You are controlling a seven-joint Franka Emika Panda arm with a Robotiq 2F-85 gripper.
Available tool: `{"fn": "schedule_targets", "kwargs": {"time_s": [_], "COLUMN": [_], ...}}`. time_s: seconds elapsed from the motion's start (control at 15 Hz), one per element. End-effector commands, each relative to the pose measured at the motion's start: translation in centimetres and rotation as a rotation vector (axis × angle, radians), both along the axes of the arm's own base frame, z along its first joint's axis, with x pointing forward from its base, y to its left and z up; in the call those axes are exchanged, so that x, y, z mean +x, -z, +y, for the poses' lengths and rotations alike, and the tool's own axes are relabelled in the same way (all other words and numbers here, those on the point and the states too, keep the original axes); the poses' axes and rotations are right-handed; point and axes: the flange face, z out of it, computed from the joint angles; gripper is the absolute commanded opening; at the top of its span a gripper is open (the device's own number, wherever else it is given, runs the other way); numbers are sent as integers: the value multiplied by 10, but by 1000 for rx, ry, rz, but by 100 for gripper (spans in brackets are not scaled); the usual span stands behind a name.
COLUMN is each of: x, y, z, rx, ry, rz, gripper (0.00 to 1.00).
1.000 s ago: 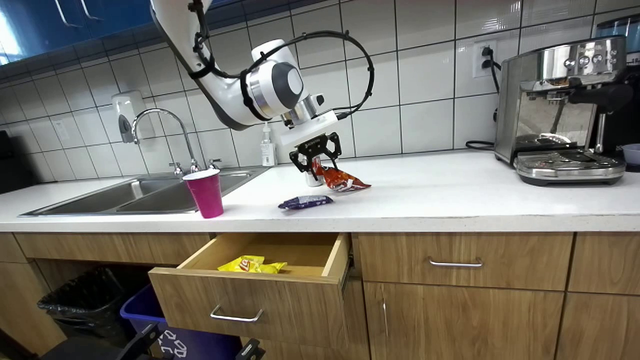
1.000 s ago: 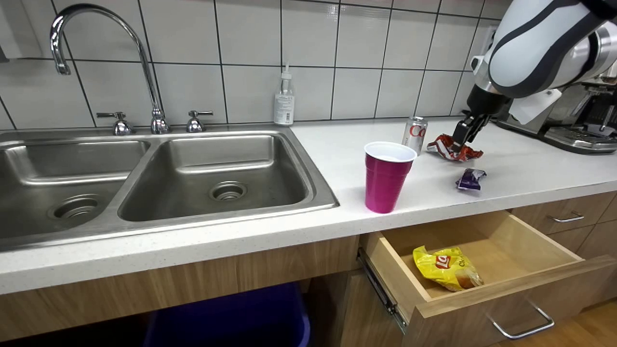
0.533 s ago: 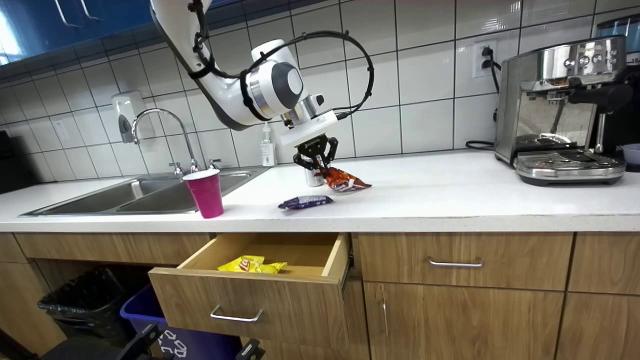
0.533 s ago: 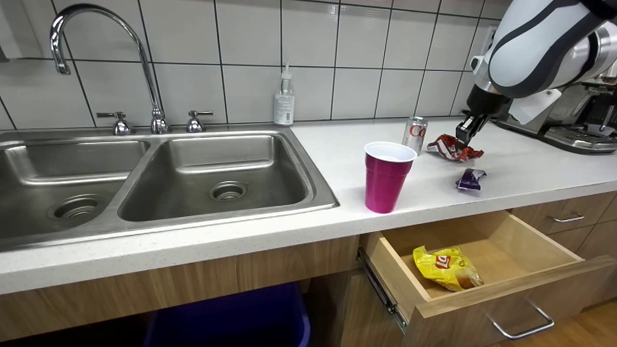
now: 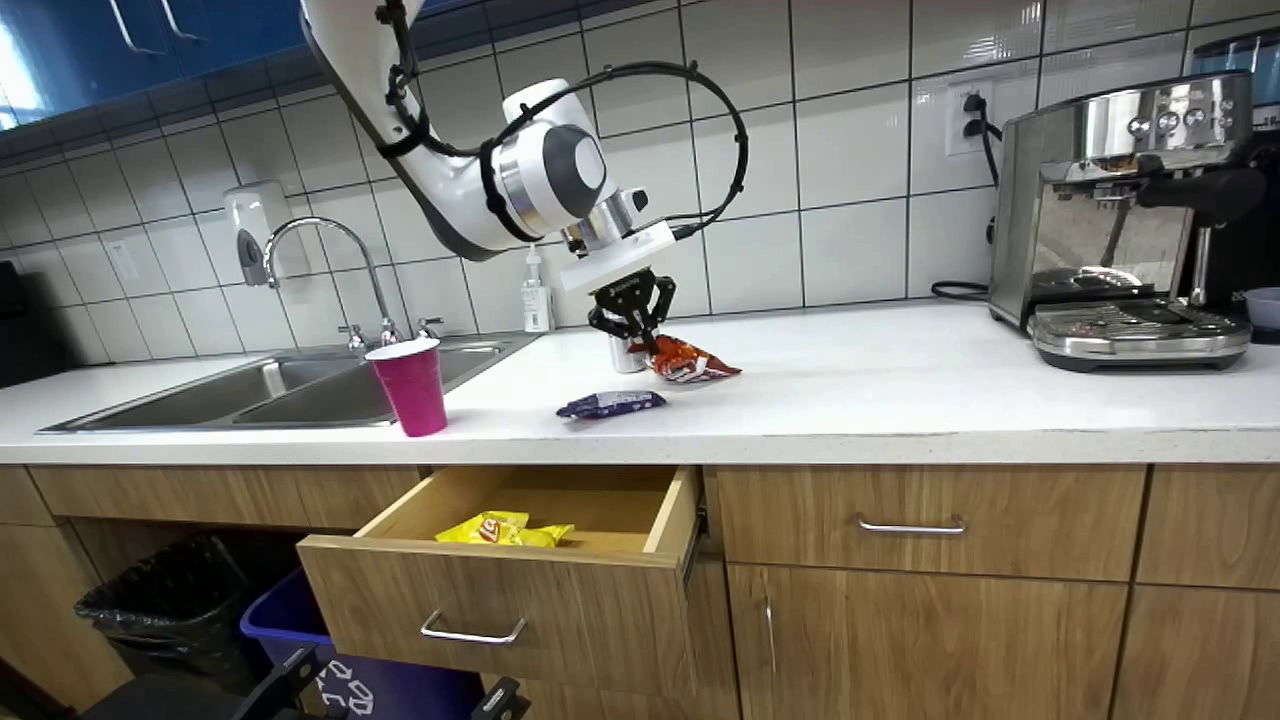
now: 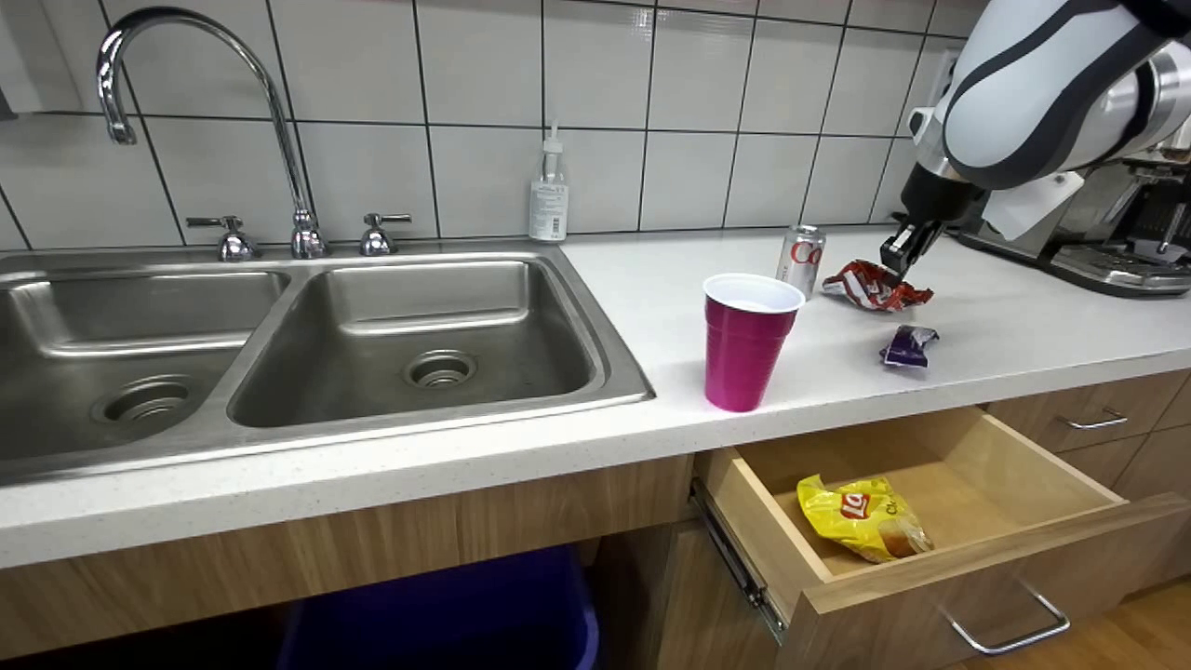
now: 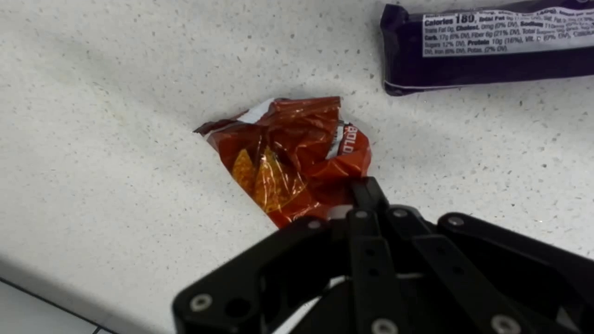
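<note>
Red chip bag [image 7: 297, 157] on the white table [image 5: 900, 390], just beside the silver can [image 6: 800, 259]. My jaws are clenched on the bag's edge, grasping what seems to be a crumpled fold of film, although my dark fingertips [image 7: 369, 192] hide the exact contact in the wrist view. I judge the edge a sensible hold, since slack wrapping gathers readily between narrow tips. The remainder of the bag lies on the table, which bears it. Nearby, apart from me, the purple wrapped bar [image 7: 473, 69] lies flat, so it rests steadily. The pink cup [image 6: 746, 358] stands on its base near the sink [image 6: 607, 344]. Below, the drawer [image 5: 500, 590] is pulled out, leaving the yellow chip bag [image 6: 856, 515] inside exposed in both exterior views.
</note>
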Motion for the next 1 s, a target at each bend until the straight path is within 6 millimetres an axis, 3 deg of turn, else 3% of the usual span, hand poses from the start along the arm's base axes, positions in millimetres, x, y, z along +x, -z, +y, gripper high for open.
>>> {"fn": "schedule_targets", "kwargs": {"time_s": [0.0, 0.6, 0.93], "x": [-3, -22, -43], "y": [-18, -69, -82], "z": [-3, -15, -11], "rx": [-8, -27, -32], "ry": [18, 100, 127], "rz": [-21, -118, -135], "gripper": [0, 0, 0]}}
